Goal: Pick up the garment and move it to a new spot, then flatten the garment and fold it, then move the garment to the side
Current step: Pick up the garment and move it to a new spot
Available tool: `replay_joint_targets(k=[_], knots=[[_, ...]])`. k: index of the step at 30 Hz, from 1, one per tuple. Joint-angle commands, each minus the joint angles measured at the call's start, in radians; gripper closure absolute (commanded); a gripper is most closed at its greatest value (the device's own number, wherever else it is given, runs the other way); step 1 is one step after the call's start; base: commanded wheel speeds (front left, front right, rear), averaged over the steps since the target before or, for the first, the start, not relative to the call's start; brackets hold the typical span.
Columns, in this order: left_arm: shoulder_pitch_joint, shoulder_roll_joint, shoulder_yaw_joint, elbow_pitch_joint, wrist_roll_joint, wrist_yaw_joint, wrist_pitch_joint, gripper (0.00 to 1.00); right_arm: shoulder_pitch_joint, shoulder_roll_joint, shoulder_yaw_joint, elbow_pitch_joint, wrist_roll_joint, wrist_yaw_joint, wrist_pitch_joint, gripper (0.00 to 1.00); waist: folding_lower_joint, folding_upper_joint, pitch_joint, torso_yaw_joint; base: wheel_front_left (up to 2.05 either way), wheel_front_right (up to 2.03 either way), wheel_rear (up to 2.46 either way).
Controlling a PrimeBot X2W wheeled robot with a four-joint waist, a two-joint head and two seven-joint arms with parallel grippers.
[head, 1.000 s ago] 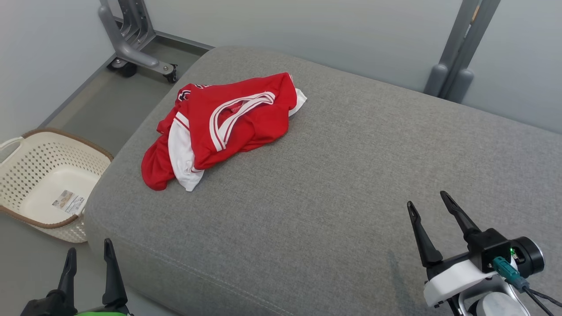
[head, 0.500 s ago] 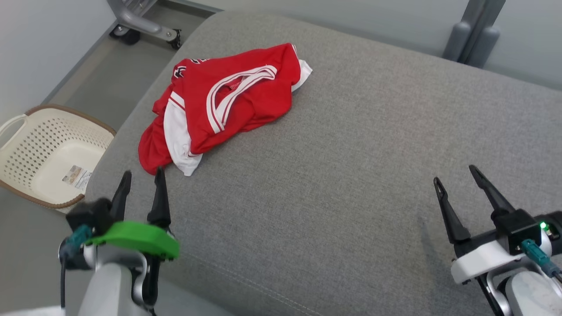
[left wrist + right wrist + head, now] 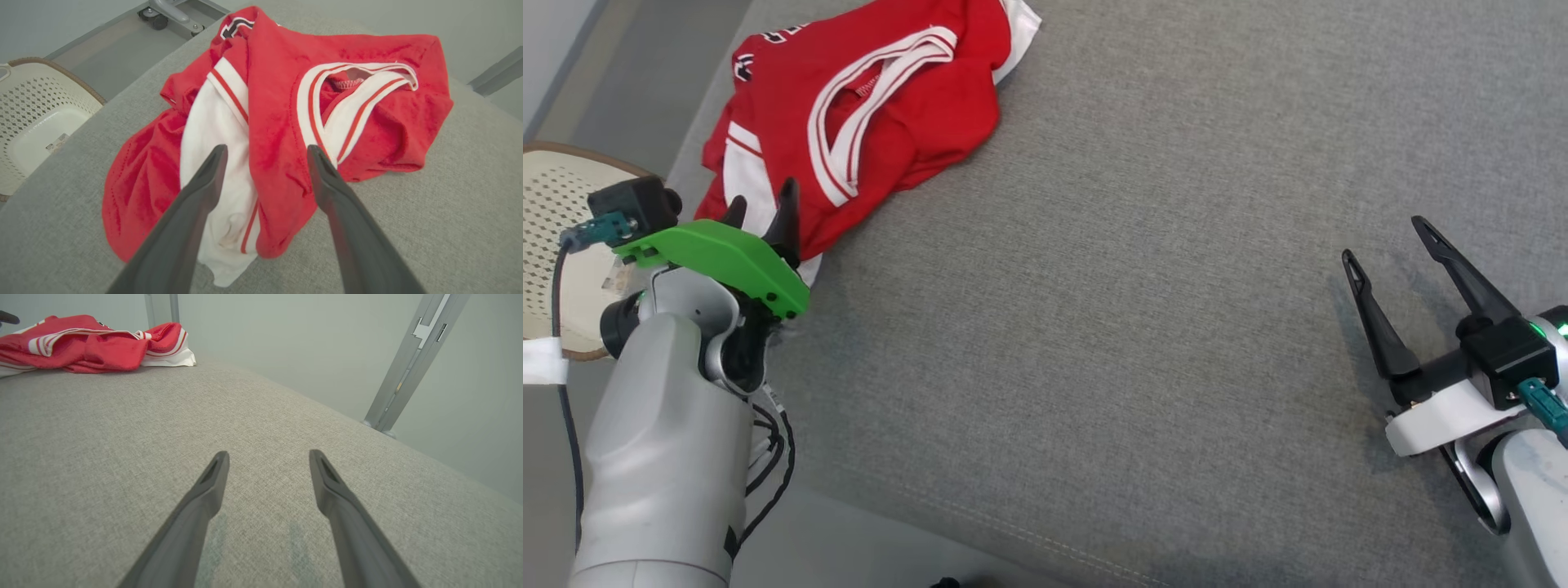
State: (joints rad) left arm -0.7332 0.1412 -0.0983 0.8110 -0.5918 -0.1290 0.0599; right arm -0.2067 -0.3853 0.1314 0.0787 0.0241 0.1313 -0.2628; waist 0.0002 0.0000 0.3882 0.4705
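Now the left pincer is hovering spread, red garment just beyond its tips; the right pincer is hanging spread above the grey cushion.

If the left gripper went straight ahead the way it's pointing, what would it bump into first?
Most likely the red and white garment. The left gripper is open and aims at its near crumpled edge on the grey cushion. Whether it already touches the cloth is hard to tell.
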Motion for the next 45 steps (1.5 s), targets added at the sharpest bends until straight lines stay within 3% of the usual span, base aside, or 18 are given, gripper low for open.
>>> replay_joint_targets(k=[1, 8, 9, 11, 12, 13, 20, 30, 37, 45], knots=[[-0.027, 0.008, -0.001, 0.035, -0.031, -0.003, 0.011, 0.0, -0.016, -0.008, 0.008, -0.007, 0.004, -0.001, -0.003, 0.0, -0.0002, 0.0, 0.072, -0.065, 0.0, 0.0, 0.0], [-0.105, 0.051, 0.001, 0.225, -0.118, -0.003, -0.019, 0.0, -0.043, -0.037, 0.042, -0.032, 0.014, -0.001, -0.003, 0.0, -0.0002, 0.0, 0.101, -0.104, 0.0, 0.0, 0.0], [-0.109, 0.053, -0.007, 0.24, -0.12, -0.003, -0.024, 0.47, -0.042, -0.038, 0.037, -0.035, 0.015, -0.001, -0.003, 0.0, -0.0002, 0.0, 0.101, -0.106, 0.0, 0.0, 0.0], [-0.111, 0.056, -0.02, 0.263, -0.129, -0.003, -0.034, 0.93, -0.037, -0.035, 0.025, -0.037, 0.018, -0.001, -0.003, 0.0, -0.0002, 0.0, 0.098, -0.11, 0.0, 0.0, 0.0], [-0.111, 0.056, -0.02, 0.263, -0.129, -0.003, -0.034, 0.93, -0.037, -0.035, 0.025, -0.037, 0.018, -0.001, -0.003, 0.0, -0.0002, 0.0, 0.098, -0.11, 0.0, 0.0, 0.0], [-0.11, 0.054, -0.027, 0.275, -0.136, -0.003, -0.032, 1.0, -0.032, -0.032, 0.02, -0.037, 0.018, -0.001, -0.003, 0.0, -0.0002, 0.0, 0.096, -0.111, 0.0, 0.0, 0.0], [-0.08, 0.061, -0.129, 0.202, -0.19, -0.003, -0.017, 1.0, -0.007, -0.003, -0.007, -0.031, 0.023, -0.001, -0.003, 0.0, -0.0002, 0.0, 0.066, -0.1, 0.0, 0.0, 0.0], [-0.067, 0.188, -0.292, -0.161, -0.285, -0.003, 0.026, 1.0, -0.015, 0.074, -0.013, -0.015, 0.029, -0.001, -0.003, 0.0, -0.0002, 0.0, -0.002, -0.096, 0.0, 0.0, 0.0], [-0.054, 0.246, -0.347, -0.449, -0.32, 0.004, 0.137, 1.0, -0.016, 0.148, -0.018, -0.008, 0.039, -0.001, -0.003, 0.0, -0.0002, 0.0, -0.055, -0.174, 0.0, 0.0, 0.0], [-0.032, 0.175, -0.482, -0.681, -0.264, 0.069, 0.254, 1.0, 0.017, 0.216, -0.051, -0.017, 0.041, -0.001, -0.003, 0.0, -0.0002, 0.0, -0.106, -0.329, 0.0, 0.0, 0.0]])
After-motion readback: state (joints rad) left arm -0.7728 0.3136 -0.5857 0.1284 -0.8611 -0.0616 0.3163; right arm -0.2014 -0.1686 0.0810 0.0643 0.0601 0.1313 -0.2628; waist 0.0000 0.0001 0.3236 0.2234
